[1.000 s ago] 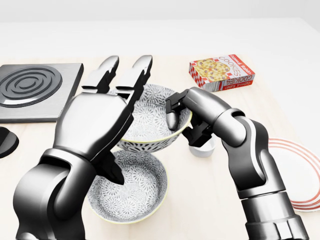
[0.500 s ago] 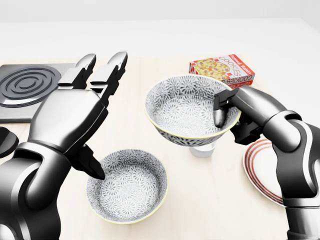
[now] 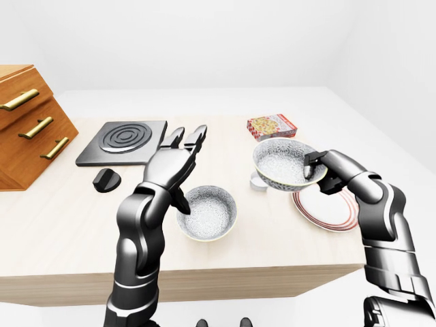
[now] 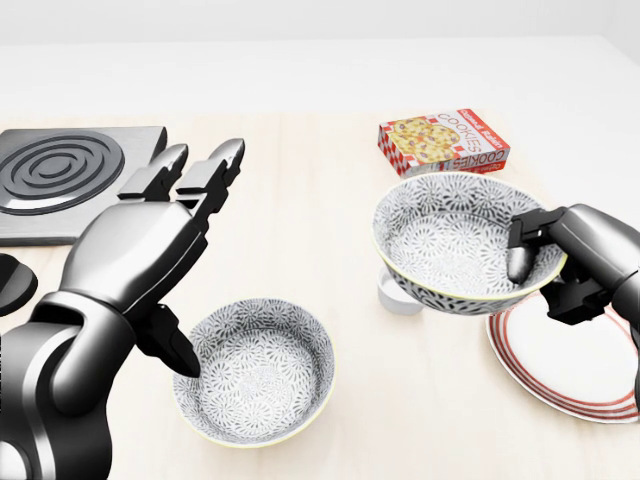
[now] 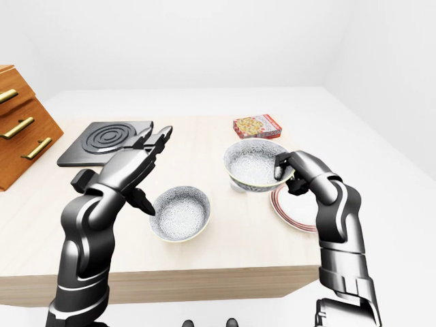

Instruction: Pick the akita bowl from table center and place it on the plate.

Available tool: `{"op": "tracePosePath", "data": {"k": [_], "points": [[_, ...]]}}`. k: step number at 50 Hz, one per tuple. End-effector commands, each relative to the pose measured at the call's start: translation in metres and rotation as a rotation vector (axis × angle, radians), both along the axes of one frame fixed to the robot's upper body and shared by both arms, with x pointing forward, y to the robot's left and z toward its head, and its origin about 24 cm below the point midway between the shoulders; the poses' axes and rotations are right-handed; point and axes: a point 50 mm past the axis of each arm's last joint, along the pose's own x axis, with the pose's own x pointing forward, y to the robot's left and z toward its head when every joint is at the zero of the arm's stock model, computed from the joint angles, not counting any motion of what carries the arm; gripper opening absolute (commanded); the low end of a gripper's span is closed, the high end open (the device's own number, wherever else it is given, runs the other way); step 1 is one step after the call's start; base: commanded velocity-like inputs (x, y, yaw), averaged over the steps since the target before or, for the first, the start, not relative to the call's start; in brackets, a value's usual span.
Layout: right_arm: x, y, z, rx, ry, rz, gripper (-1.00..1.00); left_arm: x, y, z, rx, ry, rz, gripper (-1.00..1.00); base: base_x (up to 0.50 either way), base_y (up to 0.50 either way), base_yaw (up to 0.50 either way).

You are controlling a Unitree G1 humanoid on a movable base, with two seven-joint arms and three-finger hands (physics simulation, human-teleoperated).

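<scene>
Bowl [image 3: 283, 163] off the table [image 3: 61, 225] in the left-eye view, pinched at its right rim by right hand [image 3: 327, 172] — one finger inside, the others outside. Tilted a little, above the left edge of plate [image 3: 334, 211], with a white cup [image 3: 257, 182] just under its left side. Left hand [image 3: 170, 167] open, fingers straight and spread, raised just left of other bowl [image 3: 208, 212], holding nothing. Hob [image 3: 126, 139] and black knob [image 3: 107, 180] further left, wooden drawers [image 3: 27, 122] at the view's left edge, cookie box [image 3: 271, 127] above the held bowl.

Head view: the grip seen close — dark fingertip against the patterned inner wall near the rim. Held bowl overlapping the plate's upper left rim in the picture. Left thumb pointing down at the other bowl's left rim.

Right-eye view: held bowl raised, its foot above the cup and left of the plate, not set on it. Other bowl flat on the table, below and left of the held one.
</scene>
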Motion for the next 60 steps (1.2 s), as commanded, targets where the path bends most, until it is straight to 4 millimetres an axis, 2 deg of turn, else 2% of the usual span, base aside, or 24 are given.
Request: {"op": "tracePosePath", "data": {"k": [1, 11, 25, 40, 51, 60], "points": [[-0.013, -0.018, -0.006, 0.188, -0.047, -0.020, -1.00, 0.000, 0.000, -0.007, -0.003, 0.031, -0.001, 1.00, 0.00, 0.00, 0.00], [-0.025, -0.042, -0.019, 0.183, -0.029, -0.121, -1.00, 0.000, 0.000, -0.009, -0.006, 0.037, -0.003, 1.00, 0.00, 0.00, 0.00], [-0.034, -0.075, -0.040, 0.202, -0.005, -0.282, -1.00, 0.014, 0.008, -0.016, -0.016, 0.097, -0.004, 1.00, 0.00, 0.00, 0.00], [-0.028, -0.089, -0.052, 0.202, 0.009, -0.373, -1.00, 0.013, 0.007, -0.016, -0.015, 0.097, -0.007, 1.00, 0.00, 0.00, 0.00], [-0.023, -0.100, -0.068, 0.198, 0.044, -0.461, -1.00, -0.006, -0.003, -0.010, -0.004, 0.030, -0.009, 1.00, 0.00, 0.00, 0.00], [-0.019, -0.106, -0.074, 0.191, 0.061, -0.510, -1.00, -0.001, -0.002, -0.012, -0.008, 0.047, -0.007, 1.00, 0.00, 0.00, 0.00]]}}
